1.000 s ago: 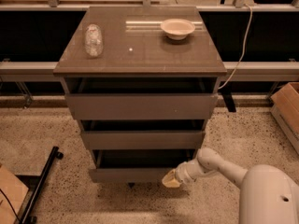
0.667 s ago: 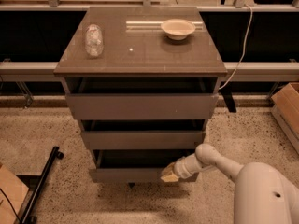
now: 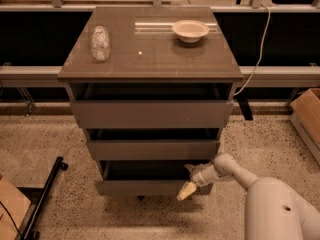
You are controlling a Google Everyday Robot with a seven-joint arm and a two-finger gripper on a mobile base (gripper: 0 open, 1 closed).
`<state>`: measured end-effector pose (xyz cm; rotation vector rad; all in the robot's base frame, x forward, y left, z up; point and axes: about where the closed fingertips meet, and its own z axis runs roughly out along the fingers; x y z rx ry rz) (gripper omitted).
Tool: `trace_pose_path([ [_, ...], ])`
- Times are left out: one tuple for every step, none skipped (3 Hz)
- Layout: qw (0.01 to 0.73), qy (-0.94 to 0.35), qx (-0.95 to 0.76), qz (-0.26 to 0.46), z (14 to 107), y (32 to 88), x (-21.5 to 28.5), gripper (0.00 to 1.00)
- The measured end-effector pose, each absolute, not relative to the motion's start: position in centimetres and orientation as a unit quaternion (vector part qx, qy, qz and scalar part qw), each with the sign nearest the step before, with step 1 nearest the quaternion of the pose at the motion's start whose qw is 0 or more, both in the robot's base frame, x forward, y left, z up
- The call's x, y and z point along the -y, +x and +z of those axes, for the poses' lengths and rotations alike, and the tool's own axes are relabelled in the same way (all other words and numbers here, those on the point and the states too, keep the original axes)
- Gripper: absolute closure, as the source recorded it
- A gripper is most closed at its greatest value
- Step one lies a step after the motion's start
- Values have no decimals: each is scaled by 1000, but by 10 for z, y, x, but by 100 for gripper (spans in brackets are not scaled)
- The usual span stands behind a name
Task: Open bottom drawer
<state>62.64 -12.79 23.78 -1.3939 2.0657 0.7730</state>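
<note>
The cabinet has three grey-brown drawers with plain flat fronts. The bottom drawer (image 3: 145, 187) is the narrowest front, lowest in the stack, and stands pulled out a little, with a dark gap above it. My gripper (image 3: 188, 189) is at the right part of that drawer's front, its pale fingertip against the front's face. The white arm reaches in from the lower right.
A clear plastic bottle (image 3: 100, 43) and a white bowl (image 3: 190, 30) stand on the cabinet top (image 3: 150, 59). The top drawer (image 3: 150, 114) and middle drawer (image 3: 152, 149) sit above. A cardboard box (image 3: 307, 119) is at the right, a black pole (image 3: 45, 196) on the floor at the left.
The gripper has moved a little to the right and down along the bottom drawer's front. The drawer looks much the same.
</note>
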Motion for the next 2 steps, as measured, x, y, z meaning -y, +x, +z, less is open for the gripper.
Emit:
trace_pose_path([
  [246,-498,-779,291,218,630,134,0],
  [215,-490,-789,300,210,613,131,0],
])
